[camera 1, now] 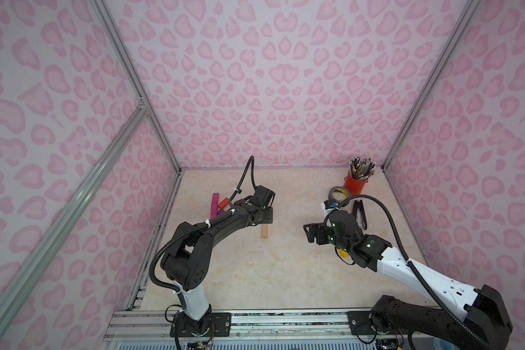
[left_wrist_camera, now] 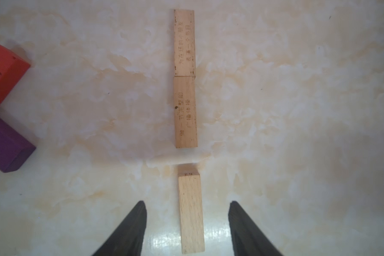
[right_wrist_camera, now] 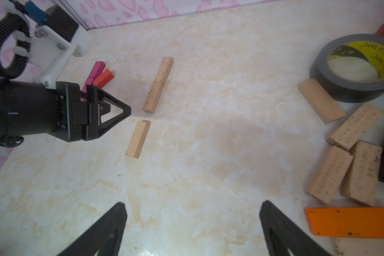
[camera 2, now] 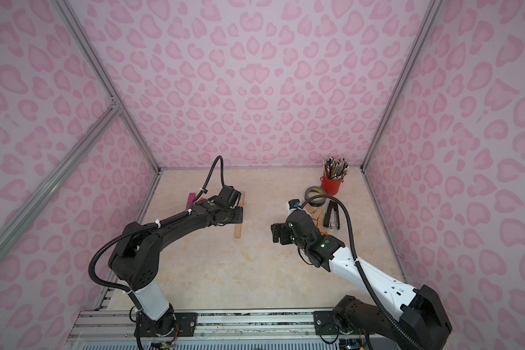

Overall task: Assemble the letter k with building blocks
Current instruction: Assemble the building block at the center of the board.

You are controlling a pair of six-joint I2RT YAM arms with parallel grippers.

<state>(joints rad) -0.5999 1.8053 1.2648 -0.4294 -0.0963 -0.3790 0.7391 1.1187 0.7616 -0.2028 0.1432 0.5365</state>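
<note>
Left wrist view: the left gripper (left_wrist_camera: pixel 187 202) stands open, its jaws either side of a plain light-wood rectangular block (left_wrist_camera: pixel 190 212) lying flat on the marbled cream worktop (left_wrist_camera: pixel 75 110), touching neither jaw. Across a small gap, two printed light-wood blocks (left_wrist_camera: pixel 185 113) lie in line, end to end and touching. A red block (left_wrist_camera: pixel 2 75) and a purple block (left_wrist_camera: pixel 6 144) lie well aside.

Right wrist view: the right gripper (right_wrist_camera: pixel 194 205) is wide open and empty. Loose wood blocks (right_wrist_camera: pixel 329 175) and a flat orange block (right_wrist_camera: pixel 350 221) lie near a grey tape roll (right_wrist_camera: pixel 353 66).
</note>
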